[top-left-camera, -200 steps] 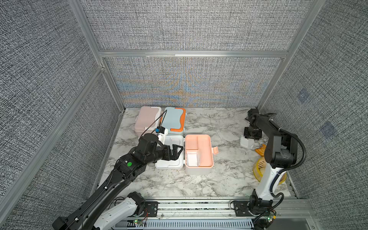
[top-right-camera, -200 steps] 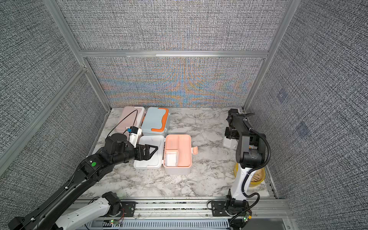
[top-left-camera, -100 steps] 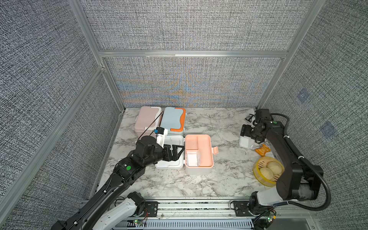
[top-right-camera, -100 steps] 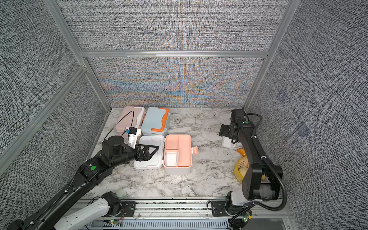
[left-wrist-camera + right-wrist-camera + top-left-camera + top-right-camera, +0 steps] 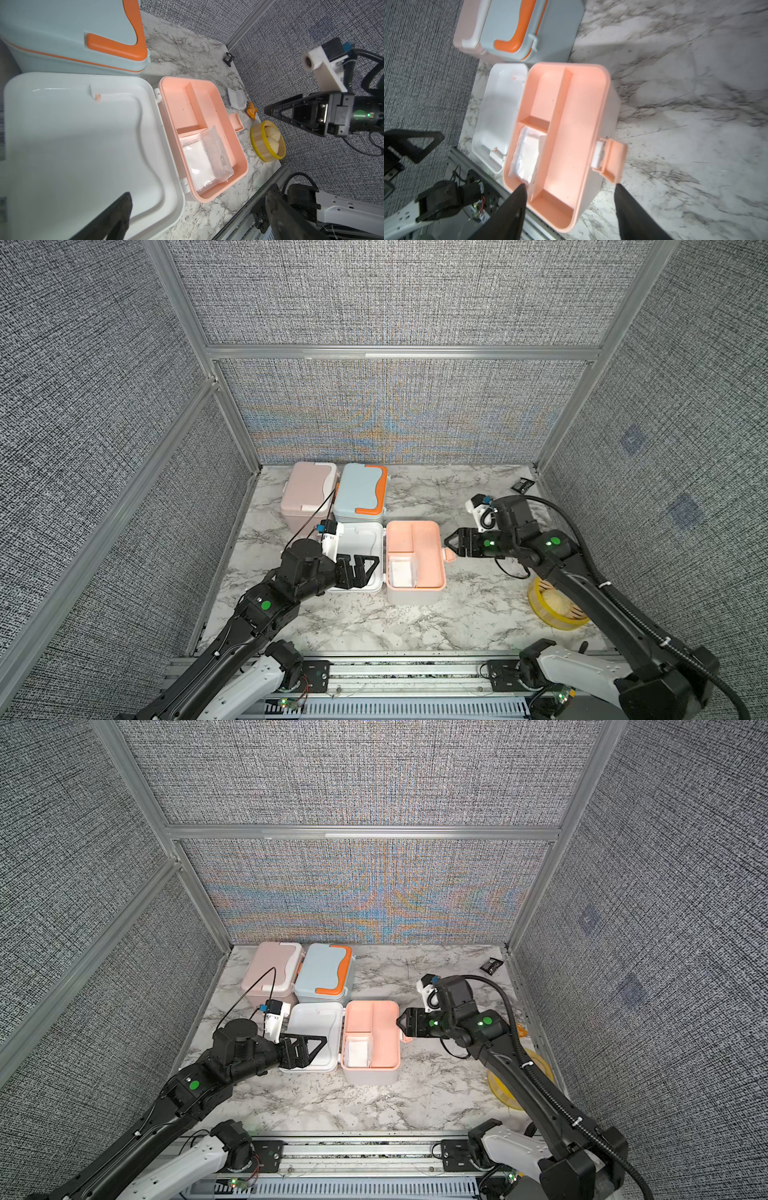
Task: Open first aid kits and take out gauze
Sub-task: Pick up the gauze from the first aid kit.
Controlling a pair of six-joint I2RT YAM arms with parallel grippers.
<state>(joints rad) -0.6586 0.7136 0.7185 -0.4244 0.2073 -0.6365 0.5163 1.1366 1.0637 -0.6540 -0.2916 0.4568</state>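
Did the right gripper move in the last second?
Yes. The right gripper has swung away from the right-hand wall and toward the open peach kit. Its tips are now just beside the kit.

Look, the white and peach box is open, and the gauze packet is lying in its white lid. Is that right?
Not quite. The box is open, but the gauze packet is not in the white lid. It lies in a small compartment of the peach tray inside the box. The left wrist view shows this best.
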